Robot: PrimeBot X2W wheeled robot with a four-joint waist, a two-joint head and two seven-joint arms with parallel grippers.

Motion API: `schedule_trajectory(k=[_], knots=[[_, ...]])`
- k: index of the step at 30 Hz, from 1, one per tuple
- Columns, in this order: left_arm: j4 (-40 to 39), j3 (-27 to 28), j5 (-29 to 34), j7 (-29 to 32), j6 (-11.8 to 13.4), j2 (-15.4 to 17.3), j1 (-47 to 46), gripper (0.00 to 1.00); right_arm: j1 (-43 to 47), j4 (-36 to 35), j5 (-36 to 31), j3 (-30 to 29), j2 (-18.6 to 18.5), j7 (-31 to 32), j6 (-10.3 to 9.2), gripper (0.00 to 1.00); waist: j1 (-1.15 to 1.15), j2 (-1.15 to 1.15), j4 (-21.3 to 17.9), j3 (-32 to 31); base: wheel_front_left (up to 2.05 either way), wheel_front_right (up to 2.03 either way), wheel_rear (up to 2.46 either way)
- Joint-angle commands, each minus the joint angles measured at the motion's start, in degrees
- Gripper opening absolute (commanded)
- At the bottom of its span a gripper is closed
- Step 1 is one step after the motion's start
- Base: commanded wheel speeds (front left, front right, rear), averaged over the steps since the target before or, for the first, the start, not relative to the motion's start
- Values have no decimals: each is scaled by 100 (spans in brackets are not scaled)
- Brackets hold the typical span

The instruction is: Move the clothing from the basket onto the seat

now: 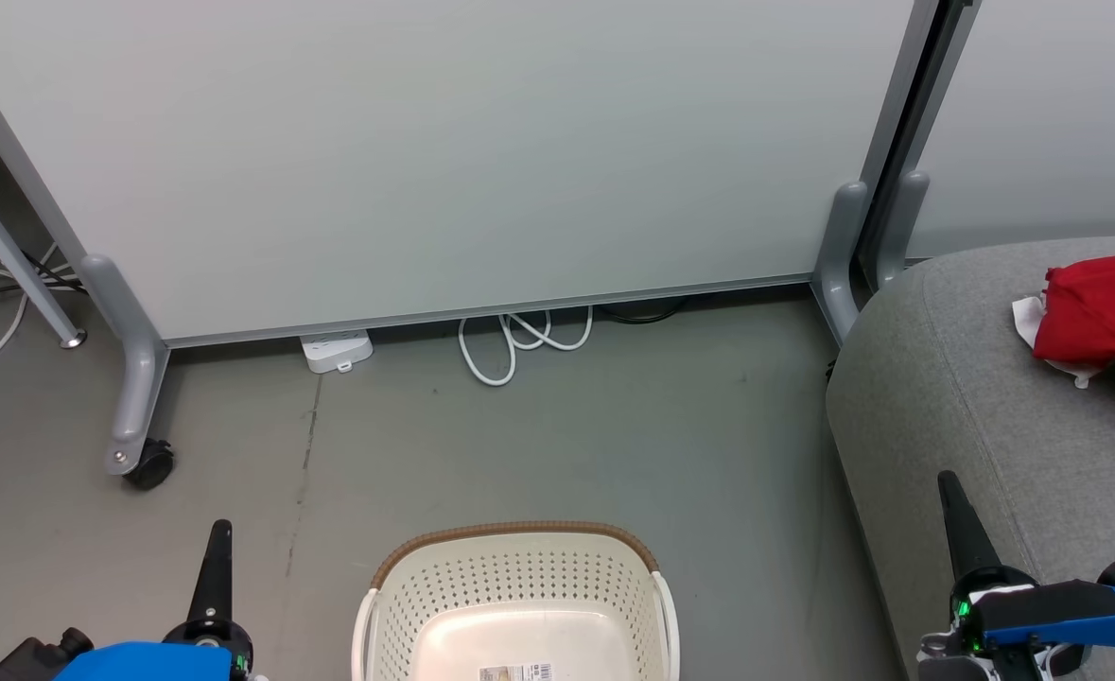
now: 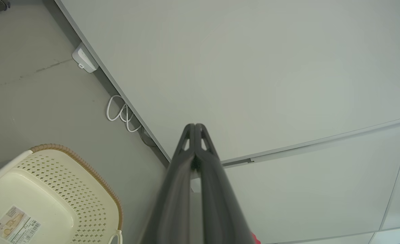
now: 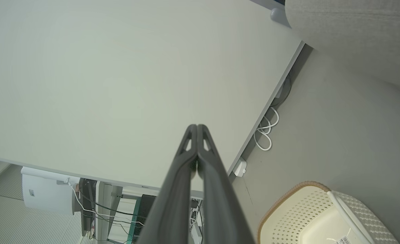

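Beyond the right gripper [image 1: 950, 487], fingers pressed together empty like the left gripper [image 1: 221, 532], the clothing [image 1: 1096, 317] is seen on the seat [image 1: 945, 397]: soft, light, best taken by a bunched fold.

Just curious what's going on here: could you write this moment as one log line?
basket: empty where visible | clothing: on seat | left gripper: shut, empty | right gripper: shut, empty

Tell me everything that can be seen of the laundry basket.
The basket is cream-white plastic, oval, with perforated walls, a brown woven-look rim at its far edge and pale side handles. Its smooth bottom bears a barcode label; the part in view holds nothing else. It stands upright on the grey floor, apart from the seat.
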Motion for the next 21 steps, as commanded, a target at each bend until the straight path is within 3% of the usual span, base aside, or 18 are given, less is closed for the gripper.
schedule_trajectory(k=[1, 13, 17, 21], knots=[[-65, 48, -81, 35, -28, 43, -123, 0, -108, -20, 105, -13, -4, 28, -2, 0, 0, 0, -2, 0, 0, 0, 0], [-86, 70, -414, 108, 33, -17, -11, 0, -43, 18, 488, 13, 16, -18, -32, 0, 0, 0, -37, -4, 0, 0, 0], [-299, 30, 31, 87, 124, -54, 47, 0, 3, -147, 45, 85, 51, -70, -126, 0, 0, 0, -51, -7, 0, 0, 0], [-512, -11, 944, 66, 215, -90, 105, 0, 49, -311, -868, 158, 86, -121, -221, 0, 0, 0, -65, -11, 0, 0, 0]])
